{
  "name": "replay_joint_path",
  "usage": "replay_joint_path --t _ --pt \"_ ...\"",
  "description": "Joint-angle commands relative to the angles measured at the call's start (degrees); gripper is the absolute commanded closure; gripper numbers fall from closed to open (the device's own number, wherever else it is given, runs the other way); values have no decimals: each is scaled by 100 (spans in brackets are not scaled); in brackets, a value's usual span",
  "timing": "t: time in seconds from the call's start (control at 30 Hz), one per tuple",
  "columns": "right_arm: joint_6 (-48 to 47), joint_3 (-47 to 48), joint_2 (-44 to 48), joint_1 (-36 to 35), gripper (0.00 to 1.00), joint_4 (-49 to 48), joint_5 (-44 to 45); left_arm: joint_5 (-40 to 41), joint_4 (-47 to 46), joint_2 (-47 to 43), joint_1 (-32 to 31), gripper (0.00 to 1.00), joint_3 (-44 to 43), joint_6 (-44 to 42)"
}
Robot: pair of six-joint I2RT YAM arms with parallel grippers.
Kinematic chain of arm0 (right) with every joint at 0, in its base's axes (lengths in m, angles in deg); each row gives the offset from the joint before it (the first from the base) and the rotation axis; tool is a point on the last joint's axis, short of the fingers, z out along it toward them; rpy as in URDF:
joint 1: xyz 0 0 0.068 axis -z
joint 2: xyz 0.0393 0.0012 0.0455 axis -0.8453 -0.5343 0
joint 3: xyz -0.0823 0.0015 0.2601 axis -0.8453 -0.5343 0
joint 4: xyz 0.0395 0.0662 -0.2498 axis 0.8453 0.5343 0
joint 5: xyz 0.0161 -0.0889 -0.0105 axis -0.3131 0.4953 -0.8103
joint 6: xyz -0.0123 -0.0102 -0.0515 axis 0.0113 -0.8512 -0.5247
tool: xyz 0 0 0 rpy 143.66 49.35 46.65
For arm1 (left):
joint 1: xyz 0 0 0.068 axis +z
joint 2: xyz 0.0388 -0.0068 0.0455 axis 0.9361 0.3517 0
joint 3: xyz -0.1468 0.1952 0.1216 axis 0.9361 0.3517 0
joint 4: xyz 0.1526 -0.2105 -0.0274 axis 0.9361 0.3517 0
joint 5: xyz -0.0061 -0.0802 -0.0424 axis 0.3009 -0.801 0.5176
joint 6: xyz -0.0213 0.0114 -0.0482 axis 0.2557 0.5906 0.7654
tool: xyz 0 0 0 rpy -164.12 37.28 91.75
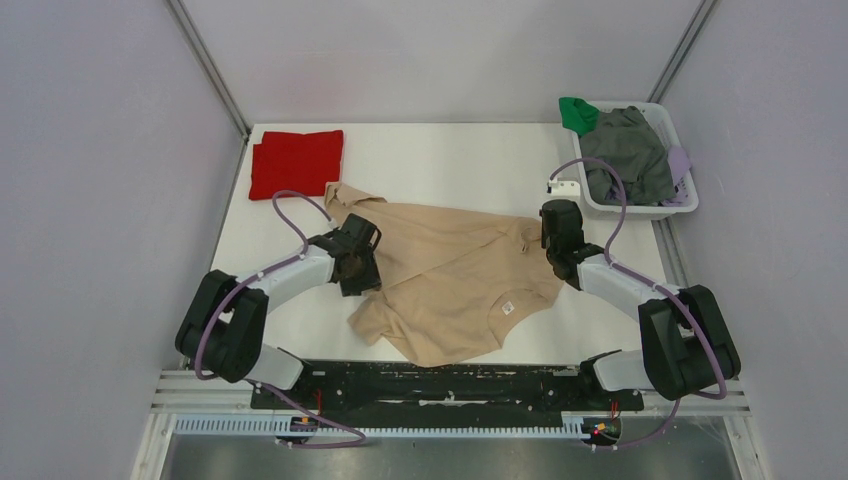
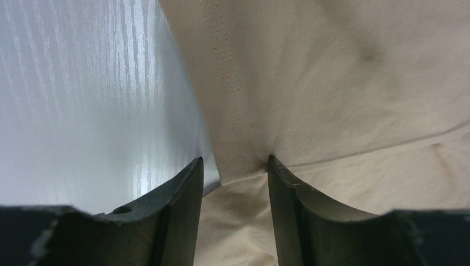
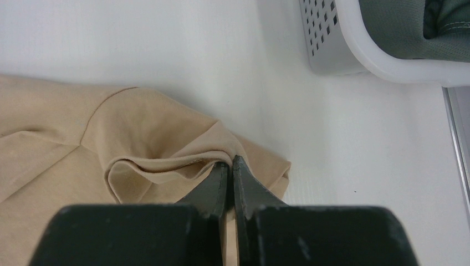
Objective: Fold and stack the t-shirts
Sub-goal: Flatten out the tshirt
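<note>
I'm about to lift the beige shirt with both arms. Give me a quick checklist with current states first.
1. Right gripper pinching the beige t-shirt: ok, jaws shut on a fold.
2. Left gripper closed on cloth: not ok, fingers apart, with the hem edge between them.
3. Beige t-shirt lying flat: not ok, creased and bunched.
4. Red t-shirt folded at the far left corner: ok.
5. Basket apart from the right gripper: ok.
</note>
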Motion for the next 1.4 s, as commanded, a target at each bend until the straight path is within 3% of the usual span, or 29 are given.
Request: replay_joint_path --t 0.0,0.1,0.3,0.43,0.67,0.9,1.1,1.37 --pt "8 -9 121 16 100 -81 61 70 -266 263 -6 50 1 141" --pt "0 -4 123 18 100 -82 71 27 -379 446 -7 55 -73 158" --pt "-16 9 123 18 100 -51 92 52 -247 389 -7 73 -278 86" --pt "-22 18 105 18 100 -42 120 181 9 11 -7 98 -403 22" --pt "-29 44 83 17 100 -28 105 366 358 -574 -4 98 -593 -122" --pt "-31 61 333 18 100 -41 29 299 -4 -1083 -7 98 -655 -168" --pt "-205 323 1203 19 100 23 -65 584 -1358 -2081 -4 98 -753 -142" --pt "-845 1340 2910 14 100 560 -558 1761 -1586 -3032 -5 98 -2119 -707"
